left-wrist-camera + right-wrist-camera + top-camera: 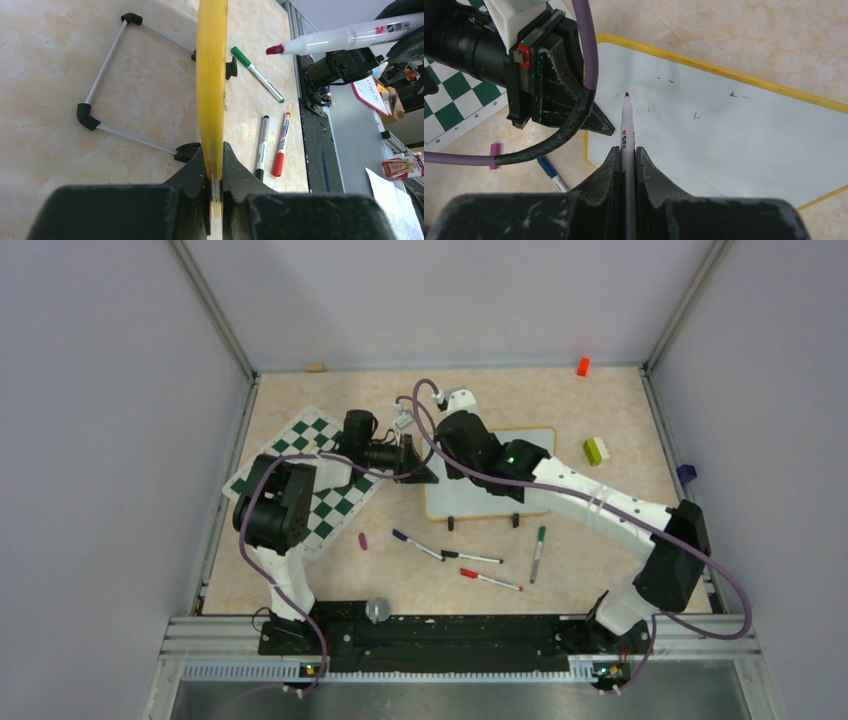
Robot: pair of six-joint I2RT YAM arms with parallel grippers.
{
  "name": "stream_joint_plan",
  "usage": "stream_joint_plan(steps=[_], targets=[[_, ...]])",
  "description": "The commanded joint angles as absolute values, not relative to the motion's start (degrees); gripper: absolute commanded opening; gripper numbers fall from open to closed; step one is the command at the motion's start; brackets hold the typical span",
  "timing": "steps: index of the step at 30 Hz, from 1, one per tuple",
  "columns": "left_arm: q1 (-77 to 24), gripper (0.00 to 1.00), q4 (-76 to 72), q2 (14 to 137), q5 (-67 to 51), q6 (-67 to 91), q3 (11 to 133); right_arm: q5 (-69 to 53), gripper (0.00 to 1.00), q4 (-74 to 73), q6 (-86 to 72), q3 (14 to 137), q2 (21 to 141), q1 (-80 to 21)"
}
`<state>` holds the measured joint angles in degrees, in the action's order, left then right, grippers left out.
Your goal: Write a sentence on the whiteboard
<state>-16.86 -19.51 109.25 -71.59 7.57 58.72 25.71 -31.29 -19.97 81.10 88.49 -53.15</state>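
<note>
The whiteboard (462,502) stands tilted up mid-table, white with a yellow frame and two black clips on its near edge. My left gripper (418,472) is shut on its left edge; the left wrist view shows the yellow frame (211,75) edge-on between my jaws (215,170). My right gripper (447,455) is shut on a white marker (626,125) with a dark purple-red tip, which hovers over the board's left part (724,130). The marker also shows in the left wrist view (340,37). No sentence shows, only a few faint specks.
Blue (417,545), black (470,557), red (490,580) and green (537,553) markers lie in front of the board, with a purple cap (363,541) to their left. The chessboard mat (310,480) lies left. Small blocks sit at right (596,450) and at the back (582,366).
</note>
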Motion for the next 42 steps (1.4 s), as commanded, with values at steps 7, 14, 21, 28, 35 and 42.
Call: stream_joint_plan(steps=[7, 14, 21, 28, 35, 42], targets=[[-17.0, 0.0, -17.4, 109.6, -72.1, 5.3, 59.0, 27.1, 0.0, -29.3, -18.7, 86.1, 90.5, -53.8], [-17.0, 0.0, -17.5, 109.6, -72.0, 5.3, 58.9, 27.8, 0.0, -29.3, -18.1, 87.1, 91.9, -53.8], [-17.0, 0.0, -17.5, 109.5, -72.1, 5.2, 58.8, 28.7, 0.0, -29.3, -17.8, 87.6, 92.8, -53.8], [-16.9, 0.0, -17.6, 109.6, -72.1, 5.2, 58.9, 29.1, 0.0, -29.3, -17.6, 87.8, 92.6, -53.7], [-17.0, 0.0, -17.6, 109.3, -72.0, 5.1, 58.8, 30.1, 0.0, -29.3, -17.2, 88.1, 93.4, -53.7], [-17.0, 0.0, -17.5, 109.5, -72.1, 5.1, 58.8, 30.8, 0.0, -29.2, -16.6, 89.1, 94.5, -53.7]])
